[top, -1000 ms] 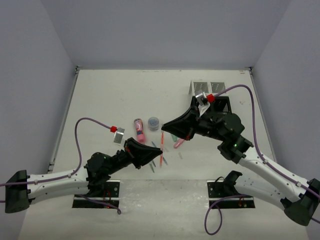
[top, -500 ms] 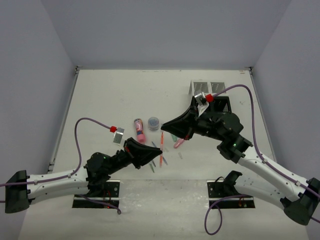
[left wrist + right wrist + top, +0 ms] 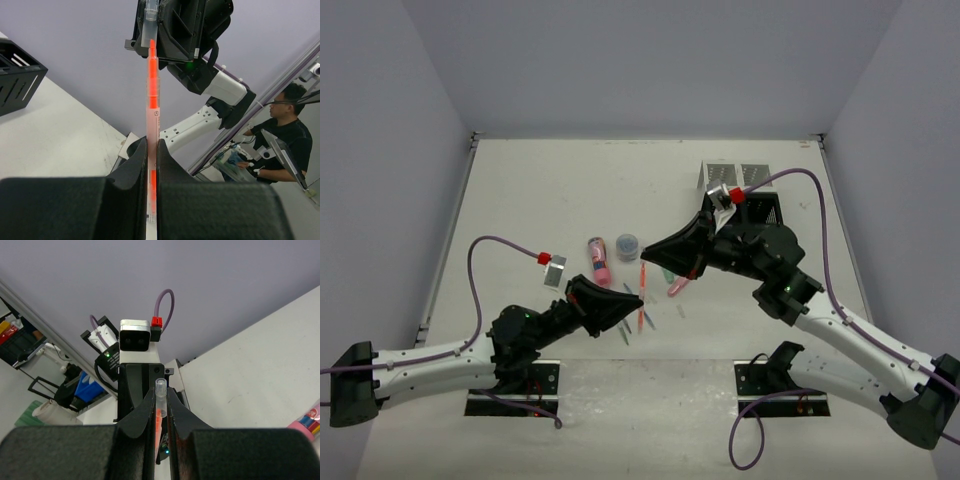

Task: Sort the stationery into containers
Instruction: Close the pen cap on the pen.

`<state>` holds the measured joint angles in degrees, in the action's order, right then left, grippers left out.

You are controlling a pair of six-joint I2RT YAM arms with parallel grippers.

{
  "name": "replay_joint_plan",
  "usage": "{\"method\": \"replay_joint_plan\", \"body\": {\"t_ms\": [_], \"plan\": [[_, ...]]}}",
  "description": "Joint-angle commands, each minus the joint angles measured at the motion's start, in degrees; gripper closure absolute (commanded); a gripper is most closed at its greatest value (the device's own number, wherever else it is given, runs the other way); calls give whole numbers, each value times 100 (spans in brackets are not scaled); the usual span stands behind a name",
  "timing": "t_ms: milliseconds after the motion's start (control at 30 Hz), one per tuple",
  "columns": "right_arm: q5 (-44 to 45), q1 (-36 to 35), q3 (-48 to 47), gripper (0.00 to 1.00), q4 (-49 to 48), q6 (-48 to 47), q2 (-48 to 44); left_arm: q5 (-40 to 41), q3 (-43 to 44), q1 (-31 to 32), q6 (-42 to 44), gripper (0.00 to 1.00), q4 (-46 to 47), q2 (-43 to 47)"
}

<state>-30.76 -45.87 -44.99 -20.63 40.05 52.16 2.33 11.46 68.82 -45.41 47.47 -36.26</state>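
Orange pen (image 3: 642,300) is held in the air btwn both grippers, over the middle of the table (image 3: 520,200), running roughly near-to-far in the top view. Left gripper (image 3: 636,298) pinches its barrel about mid-length, fingers pressed tight on either side w/ the pen standing straight up out of them in the left wrist view. Far end carries a clear cap (image 3: 150,22), and right gripper (image 3: 650,254) clamps that cap, fingers nearly together w/ only the cap btwn them; orange shows just below it in the right wrist view. The grippers face each other tip to tip, close but apart. Just left of the pen lies a fat pink tube (image 3: 598,260), w/ a grey-blue pot (image 3: 628,243) beside it. A pink marker (image 3: 677,286) lies just right of the pen, partly under the right arm. Near end of the pen sits above a few thin grey/blue bits (image 3: 649,321), too small to identify. Well to the far right stand the white mesh box (image 3: 735,177) and, touching its near side, the black mesh box (image 3: 768,210), half hidden by the right arm.
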Motion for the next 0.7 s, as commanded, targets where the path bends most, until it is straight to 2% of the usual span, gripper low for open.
{"method": "replay_joint_plan", "body": {"t_ms": [0, 667], "plan": [[-61, -36, -18, 100, -134, -62, -1, 204, 91, 18, 155, 100, 149, 145], [-255, -30, 54, 100, -50, 42, 121, 540, 505, 9, 828, 100, -238, 38]]}}
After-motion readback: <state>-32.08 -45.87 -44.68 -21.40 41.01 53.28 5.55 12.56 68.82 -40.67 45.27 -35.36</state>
